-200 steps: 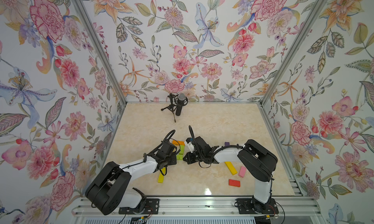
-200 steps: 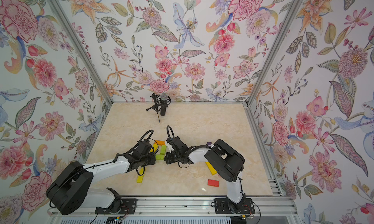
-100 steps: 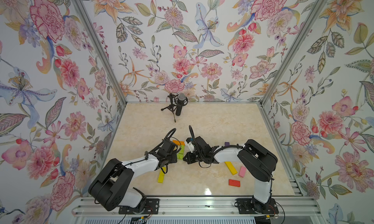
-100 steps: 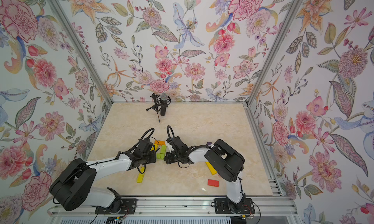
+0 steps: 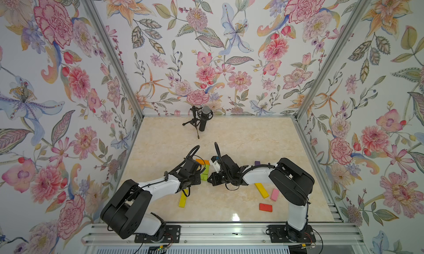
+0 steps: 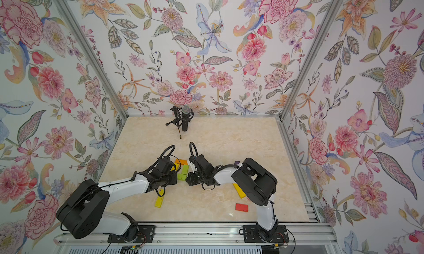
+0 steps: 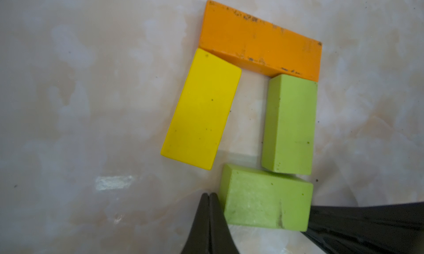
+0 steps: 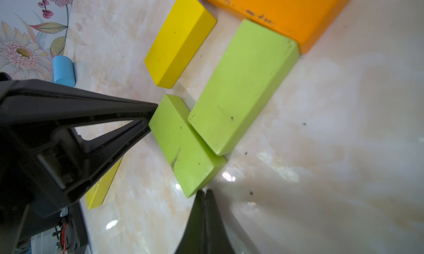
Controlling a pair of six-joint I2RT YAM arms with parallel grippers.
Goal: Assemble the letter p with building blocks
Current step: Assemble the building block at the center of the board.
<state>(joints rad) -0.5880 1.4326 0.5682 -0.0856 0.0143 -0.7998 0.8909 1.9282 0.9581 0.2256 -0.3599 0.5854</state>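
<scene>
The left gripper (image 7: 208,195): jaws pressed shut, empty, tips at one end of a lime green block (image 7: 266,200). This block abuts a second lime green block (image 7: 290,124). A yellow block (image 7: 202,108) lies alongside, apart. An orange bar (image 7: 259,39) spans their far ends. The right gripper (image 8: 204,192): jaws pressed shut, empty, tips at the first block's opposite end.
</scene>
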